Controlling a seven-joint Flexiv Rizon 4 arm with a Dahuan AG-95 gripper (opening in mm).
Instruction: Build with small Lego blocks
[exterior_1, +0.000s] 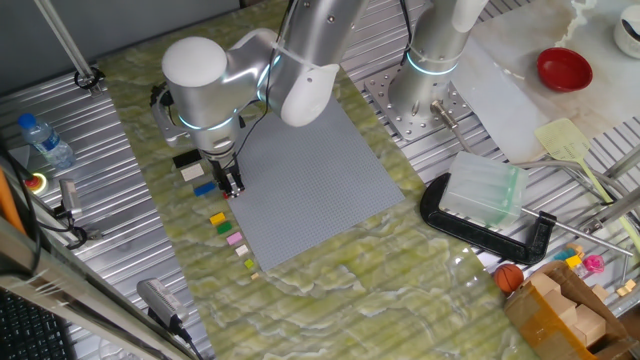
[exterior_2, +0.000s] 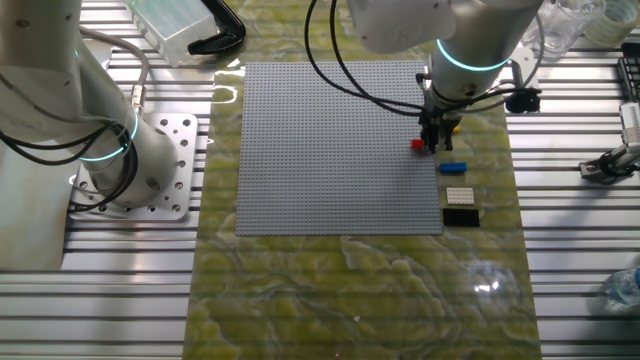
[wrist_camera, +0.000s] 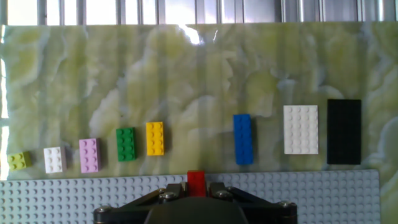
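My gripper (wrist_camera: 197, 186) is shut on the red brick (wrist_camera: 197, 180), right at the far edge of the grey studded baseplate (wrist_camera: 62, 193). I cannot tell whether the brick touches the plate. On the marbled mat beyond lie, left to right, a lime-yellow brick (wrist_camera: 18, 160), a small white one (wrist_camera: 55, 159), pink (wrist_camera: 89, 155), green (wrist_camera: 125, 144), yellow (wrist_camera: 155, 138), blue (wrist_camera: 243, 139), cream (wrist_camera: 301, 129) and black (wrist_camera: 344, 131). In the other fixed view the gripper (exterior_2: 432, 143) stands at the plate's right edge with the red brick (exterior_2: 418, 144).
A second arm's base (exterior_2: 130, 160) stands left of the baseplate (exterior_2: 330, 150). A black clamp holding a clear box (exterior_1: 480, 200), a red bowl (exterior_1: 565, 68) and a box of toys (exterior_1: 570, 300) are off to one side. A water bottle (exterior_1: 45, 140) lies on the ribbed table.
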